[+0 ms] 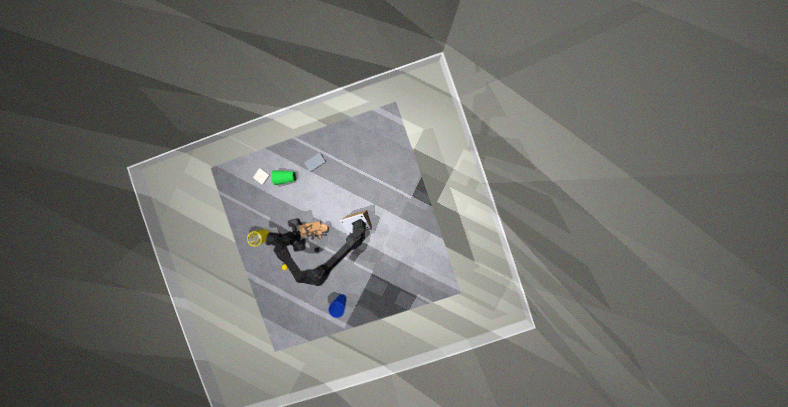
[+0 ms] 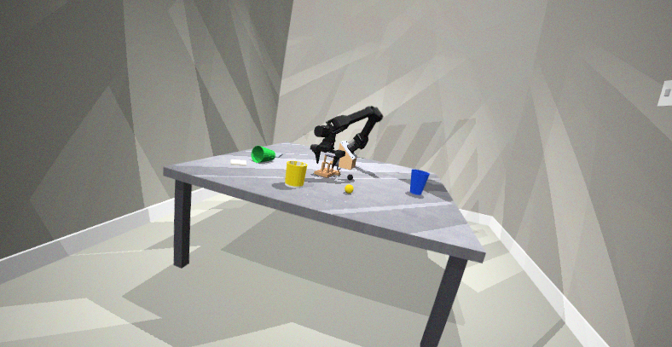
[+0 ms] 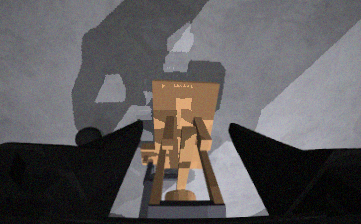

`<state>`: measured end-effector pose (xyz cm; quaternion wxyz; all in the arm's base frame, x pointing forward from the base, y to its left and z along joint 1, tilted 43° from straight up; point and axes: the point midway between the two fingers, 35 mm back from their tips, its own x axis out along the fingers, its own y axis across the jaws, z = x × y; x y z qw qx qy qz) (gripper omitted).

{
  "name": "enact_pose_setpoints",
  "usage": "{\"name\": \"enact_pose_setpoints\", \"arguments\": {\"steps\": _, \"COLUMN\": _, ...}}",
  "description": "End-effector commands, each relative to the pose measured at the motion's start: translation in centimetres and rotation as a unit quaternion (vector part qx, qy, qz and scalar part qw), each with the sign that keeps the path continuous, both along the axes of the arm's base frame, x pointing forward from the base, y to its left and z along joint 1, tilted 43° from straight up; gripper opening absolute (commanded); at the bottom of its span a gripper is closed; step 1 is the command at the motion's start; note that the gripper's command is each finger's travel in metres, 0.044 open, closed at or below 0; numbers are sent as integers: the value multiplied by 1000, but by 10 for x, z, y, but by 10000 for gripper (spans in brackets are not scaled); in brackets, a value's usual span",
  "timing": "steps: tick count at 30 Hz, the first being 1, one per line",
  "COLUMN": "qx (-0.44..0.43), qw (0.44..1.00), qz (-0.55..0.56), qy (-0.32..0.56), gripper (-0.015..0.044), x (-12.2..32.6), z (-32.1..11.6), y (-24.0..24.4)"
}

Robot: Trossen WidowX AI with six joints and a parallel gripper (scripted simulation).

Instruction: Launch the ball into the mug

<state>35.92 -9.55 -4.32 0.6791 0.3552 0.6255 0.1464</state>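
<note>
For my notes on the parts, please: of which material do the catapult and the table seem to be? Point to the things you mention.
Catapult (image 1: 313, 227) (image 2: 326, 174) (image 3: 186, 102): probably matte wood, from its tan-brown colour.
Table (image 1: 352, 145) (image 2: 376, 212): perhaps stone or concrete, dull finish, from its mottled grey top; painted board is possible.

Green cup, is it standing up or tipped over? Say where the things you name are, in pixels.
Tipped over: the green cup (image 1: 283, 177) (image 2: 263, 153) lies on its side, its mouth facing sideways.

My arm is matte black nearly all over, built of chunky angular joints and long straight links. My claw matches it: two black fingers, broad at the root, each tapering to a narrow, blunt tip. Surface details are too dark for me to make out.
</note>
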Motion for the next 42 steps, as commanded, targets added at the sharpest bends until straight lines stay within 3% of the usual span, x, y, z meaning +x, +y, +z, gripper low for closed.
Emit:
{"name": "enact_pose_setpoints", "arguments": {"steps": 1, "qx": 5, "qw": 1000, "qz": 0, "qy": 5, "gripper": 440, "x": -1, "z": -6, "y": 6}}
{"name": "enact_pose_setpoints", "arguments": {"steps": 13, "qx": 6, "qw": 1000, "qz": 0, "qy": 5, "gripper": 440, "x": 0, "z": -16, "y": 16}}
{"name": "enact_pose_setpoints", "arguments": {"steps": 24, "qx": 2, "qw": 1000, "qz": 1, "qy": 1, "gripper": 151, "x": 2, "z": -14, "y": 13}}
{"name": "enact_pose_setpoints", "arguments": {"steps": 30, "qx": 2, "qw": 1000, "qz": 1, "qy": 1, "gripper": 111, "x": 2, "z": -14, "y": 13}}
{"name": "enact_pose_setpoints", "arguments": {"steps": 34, "qx": 1, "qw": 1000, "qz": 1, "qy": 2, "gripper": 6, "x": -4, "z": 14, "y": -13}}
{"name": "enact_pose_setpoints", "arguments": {"steps": 42, "qx": 3, "qw": 1000, "qz": 0, "qy": 4, "gripper": 0, "x": -6, "z": 20, "y": -18}}
